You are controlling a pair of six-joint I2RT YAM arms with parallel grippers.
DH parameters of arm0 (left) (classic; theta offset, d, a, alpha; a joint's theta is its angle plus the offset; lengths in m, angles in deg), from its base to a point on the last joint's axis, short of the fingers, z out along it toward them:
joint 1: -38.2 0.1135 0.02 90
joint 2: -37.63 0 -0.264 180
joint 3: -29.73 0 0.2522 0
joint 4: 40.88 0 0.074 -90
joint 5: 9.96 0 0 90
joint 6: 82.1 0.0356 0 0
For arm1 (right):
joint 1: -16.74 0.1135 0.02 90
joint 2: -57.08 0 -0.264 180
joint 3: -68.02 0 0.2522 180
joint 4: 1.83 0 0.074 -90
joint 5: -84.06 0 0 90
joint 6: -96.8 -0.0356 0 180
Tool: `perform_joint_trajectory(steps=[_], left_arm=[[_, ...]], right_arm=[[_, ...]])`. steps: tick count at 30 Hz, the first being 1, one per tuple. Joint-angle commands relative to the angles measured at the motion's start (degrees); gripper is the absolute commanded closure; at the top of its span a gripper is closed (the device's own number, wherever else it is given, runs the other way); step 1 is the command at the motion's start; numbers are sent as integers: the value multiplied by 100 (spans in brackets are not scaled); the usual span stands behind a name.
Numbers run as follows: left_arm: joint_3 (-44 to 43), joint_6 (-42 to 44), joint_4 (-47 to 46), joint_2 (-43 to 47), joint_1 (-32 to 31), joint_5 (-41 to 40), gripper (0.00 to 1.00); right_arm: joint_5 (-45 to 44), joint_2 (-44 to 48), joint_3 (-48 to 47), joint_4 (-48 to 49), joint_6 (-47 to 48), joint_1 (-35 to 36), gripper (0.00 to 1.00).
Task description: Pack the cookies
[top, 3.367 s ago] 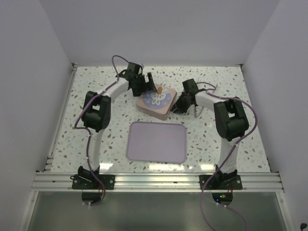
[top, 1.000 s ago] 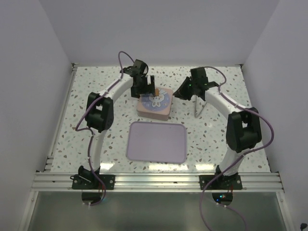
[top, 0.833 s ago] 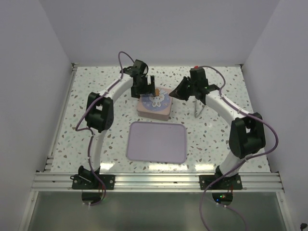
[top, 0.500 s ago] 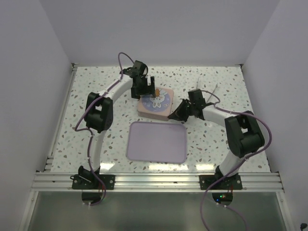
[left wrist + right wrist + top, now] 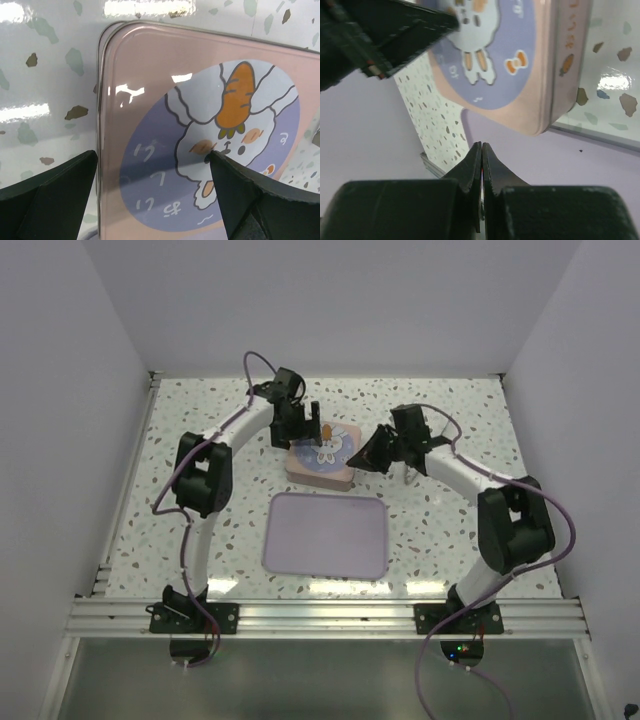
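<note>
I see left gripper (image 5: 152, 155) spread wide over the pink bunny-lid tin (image 5: 322, 462) | right gripper (image 5: 481, 146) pinched shut beside its corner | lavender tray (image 5: 325, 535) nearer me.

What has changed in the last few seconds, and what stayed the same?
The right gripper lifted up beside the tin's right edge, shut and empty. The left gripper stayed open over the tin. The tin turned a little straighter; the tray did not move.
</note>
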Motion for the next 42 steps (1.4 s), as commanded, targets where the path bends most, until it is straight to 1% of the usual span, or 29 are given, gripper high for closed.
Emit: perform_joint_trajectory(steps=[1,2,3,4,6,7,10,13,14,15,16,17,18,19,20,21,22,23,24,25,26,28,31,34,35,38,39,41,42], left_arm=[[203,126,218,478,188,32,0],[256,126,166,567,232,67,0],[309,126,87,637,329,137,0],[318,126,77,786,382,155,0],[300,143,42,1005,531,216,0],[309,169,33,1094,584,217,0],[405,274,25,1506,839,190,0],[835,477,-142,2095,1102,103,0],[1167,529,-230,2271,1164,59,0],[1362,608,-431,2655,1278,32,0],[1851,644,-598,2877,1322,50,0],[2126,688,-1017,3123,1410,67,0],[2390,740,-1222,3595,1437,33,0],[2879,767,-1406,3826,1446,-29,0],[3102,811,-1747,4246,1463,-221,0],[3322,802,-1864,4442,1463,-397,0],[3750,794,-2004,4635,1463,-599,0],[3972,759,-2206,5011,1463,-1114,0],[4200,732,-2312,5215,1463,-1345,0],[4725,750,-2514,5434,1463,-1487,0],[4982,845,-2907,5793,1463,-1627,0],[5605,960,-3253,6068,1455,-1725,0],[5985,1084,-3324,6289,1455,-2286,0],[6408,1189,-3605,6649,1455,-3023,0],[6487,1137,-3632,6797,1455,-3157,0],[6874,1163,-3956,7027,1455,-3640,1],[7040,1180,-4027,7019,1455,-3816,2],[7103,1346,-4045,6897,1463,-4053,2],[7094,1347,-3984,6826,1463,-4029,2]], right_arm=[[-249,661,-614,-738,681,-21,98],[-302,714,-762,-1009,796,-30,91],[-372,845,-833,-1142,902,-21,75],[-521,908,-886,-1274,1112,-21,67],[-662,1109,-1009,-1573,1297,-30,56],[-750,1189,-1045,-1678,1490,-30,47],[-1005,1478,-1168,-2056,1841,-21,33],[-1207,1847,-1212,-2382,2168,-21,27],[-1312,1962,-1186,-2417,2238,-30,26],[-1304,2067,-1142,-2435,2378,-21,25],[-1287,2286,-1037,-2418,2440,-30,24],[-1234,2392,-975,-2444,2502,-21,24],[-1234,2480,-931,-2488,2624,-21,23],[-1217,2699,-826,-2584,2678,-21,23],[-1199,2805,-764,-2637,2704,-21,23],[-1234,2946,-712,-2690,2757,-21,23],[-1260,3217,-607,-2777,2783,-21,23],[-1295,3394,-536,-2795,2792,-13,22],[-1478,3561,-466,-2822,2792,-21,21],[-1576,3710,-308,-2831,2792,-21,21],[-1629,4016,-228,-2831,2792,-21,20],[-1752,4238,-36,-2848,2854,-21,18],[-1761,4502,175,-2796,2916,-21,16],[-1761,4696,352,-2655,2837,-21,14],[-1761,4775,405,-2611,2732,-13,13],[-1735,4863,624,-2418,2521,-21,7],[-1744,4881,721,-2374,2476,-21,5],[-1796,4889,774,-2409,2284,-21,4],[-1788,4881,800,-2444,2230,-21,4]])
